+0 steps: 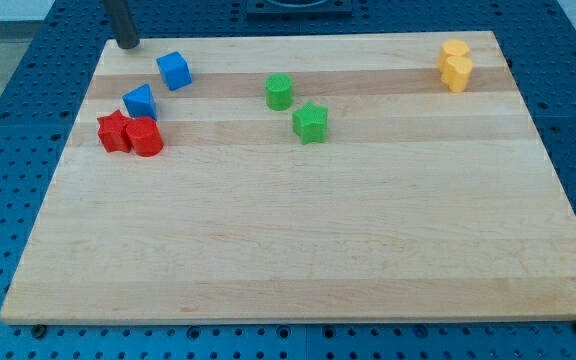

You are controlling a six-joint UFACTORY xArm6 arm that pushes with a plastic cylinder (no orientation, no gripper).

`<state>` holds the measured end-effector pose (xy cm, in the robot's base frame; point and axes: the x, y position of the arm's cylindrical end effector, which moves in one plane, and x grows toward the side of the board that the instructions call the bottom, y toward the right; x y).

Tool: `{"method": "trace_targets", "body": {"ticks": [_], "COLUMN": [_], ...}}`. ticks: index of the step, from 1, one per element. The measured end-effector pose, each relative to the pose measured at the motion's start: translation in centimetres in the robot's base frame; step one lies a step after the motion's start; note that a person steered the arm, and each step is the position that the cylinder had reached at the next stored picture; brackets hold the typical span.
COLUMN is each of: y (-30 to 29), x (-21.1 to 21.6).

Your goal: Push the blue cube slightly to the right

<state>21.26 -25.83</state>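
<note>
The blue cube (174, 70) sits on the wooden board (298, 230) near the view's top left. My tip (126, 44) rests at the board's top-left edge, up and to the left of the blue cube, with a clear gap between them. A second blue block (139, 101), wedge-like, lies below and left of the cube.
A red star (114, 131) and a red cylinder (145, 137) touch each other just below the blue wedge. A green cylinder (279, 92) and a green star (310, 122) lie near the top middle. Two yellow blocks (455, 65) sit together at the top right.
</note>
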Motion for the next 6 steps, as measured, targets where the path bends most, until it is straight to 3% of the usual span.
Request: {"method": "trace_targets", "body": {"ticks": [1,4,5,6], "y": [4.4,10.4,9.5,8.2], "x": [6.0,11.3,11.3,8.2]}}
